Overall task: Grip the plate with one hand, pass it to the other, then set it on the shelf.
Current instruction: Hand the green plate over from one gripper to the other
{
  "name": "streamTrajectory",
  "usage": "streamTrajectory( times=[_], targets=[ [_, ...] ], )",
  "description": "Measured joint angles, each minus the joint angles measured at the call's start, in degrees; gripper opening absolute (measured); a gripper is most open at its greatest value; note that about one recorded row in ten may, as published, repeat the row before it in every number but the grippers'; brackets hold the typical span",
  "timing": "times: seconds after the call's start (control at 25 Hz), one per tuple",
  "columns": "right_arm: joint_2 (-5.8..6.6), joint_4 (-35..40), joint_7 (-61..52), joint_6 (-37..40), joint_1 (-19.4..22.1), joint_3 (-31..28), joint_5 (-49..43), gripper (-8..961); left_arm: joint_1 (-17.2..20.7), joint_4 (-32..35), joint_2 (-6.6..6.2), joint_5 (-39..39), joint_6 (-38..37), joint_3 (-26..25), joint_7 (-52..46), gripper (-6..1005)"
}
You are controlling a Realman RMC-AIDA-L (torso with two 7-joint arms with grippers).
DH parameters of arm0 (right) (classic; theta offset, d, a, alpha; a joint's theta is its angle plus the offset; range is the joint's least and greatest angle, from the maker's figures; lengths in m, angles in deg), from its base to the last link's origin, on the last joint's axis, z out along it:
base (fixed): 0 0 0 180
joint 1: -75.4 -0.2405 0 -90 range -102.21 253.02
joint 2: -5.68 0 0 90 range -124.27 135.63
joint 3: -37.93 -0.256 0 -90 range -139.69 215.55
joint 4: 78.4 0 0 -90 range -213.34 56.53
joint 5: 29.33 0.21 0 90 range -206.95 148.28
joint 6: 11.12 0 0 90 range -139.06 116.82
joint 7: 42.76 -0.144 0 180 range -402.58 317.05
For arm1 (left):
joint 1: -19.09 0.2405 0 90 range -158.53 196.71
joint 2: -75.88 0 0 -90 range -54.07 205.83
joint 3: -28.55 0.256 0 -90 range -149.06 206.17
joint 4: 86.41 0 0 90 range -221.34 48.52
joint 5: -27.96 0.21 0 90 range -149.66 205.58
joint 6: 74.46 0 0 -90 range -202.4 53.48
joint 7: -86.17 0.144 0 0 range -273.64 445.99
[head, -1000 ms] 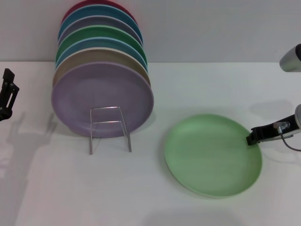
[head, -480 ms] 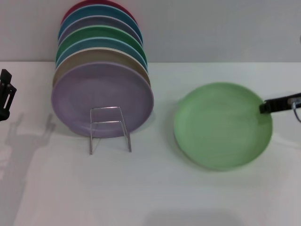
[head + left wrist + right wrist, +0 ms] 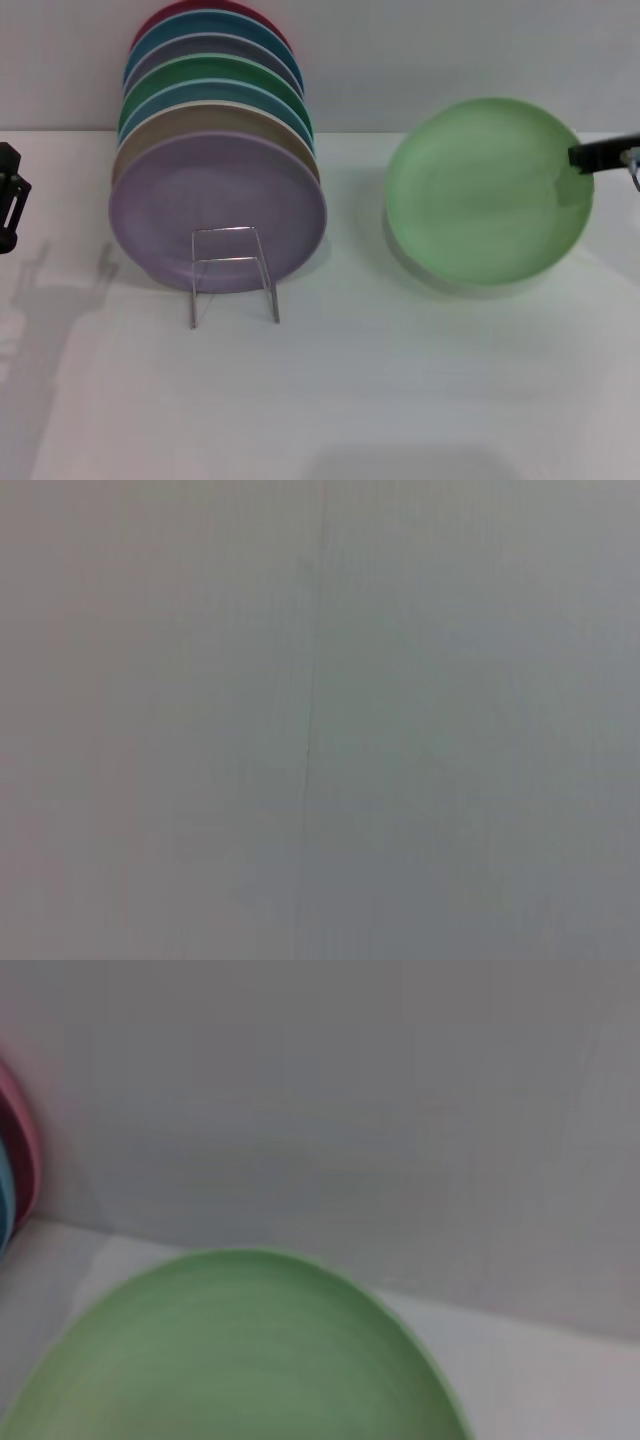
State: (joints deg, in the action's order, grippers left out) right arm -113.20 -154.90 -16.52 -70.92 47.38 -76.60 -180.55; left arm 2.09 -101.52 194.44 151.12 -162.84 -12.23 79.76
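Observation:
The light pastel-green plate (image 3: 488, 190) hangs in the air at the right, tilted up and facing me, above the white table. My right gripper (image 3: 580, 157) is shut on its right rim. The plate also fills the lower part of the right wrist view (image 3: 235, 1355). The silver wire shelf (image 3: 233, 272) stands at the left centre, its front loop before the lilac plate (image 3: 217, 210). My left gripper (image 3: 10, 205) is at the far left edge, apart from everything; only part of it shows.
Several coloured plates (image 3: 215, 95) stand on edge in the rack behind the lilac one, a darker green plate among them. A grey wall runs along the back. The left wrist view shows only blank grey.
My right gripper has lifted the green plate off the table, up and slightly right, tilting it more upright. The left gripper has shifted slightly.

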Motion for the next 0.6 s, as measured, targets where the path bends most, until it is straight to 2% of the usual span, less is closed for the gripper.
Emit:
streamTrajectory(
  times=[0.6],
  targets=[
    [-0.21,-3.19,-0.21,20.47,4.96,12.62,-2.98,19,0.22,0.12,0.00,0.15,-0.93,0.19,-0.06,786]
  ],
)
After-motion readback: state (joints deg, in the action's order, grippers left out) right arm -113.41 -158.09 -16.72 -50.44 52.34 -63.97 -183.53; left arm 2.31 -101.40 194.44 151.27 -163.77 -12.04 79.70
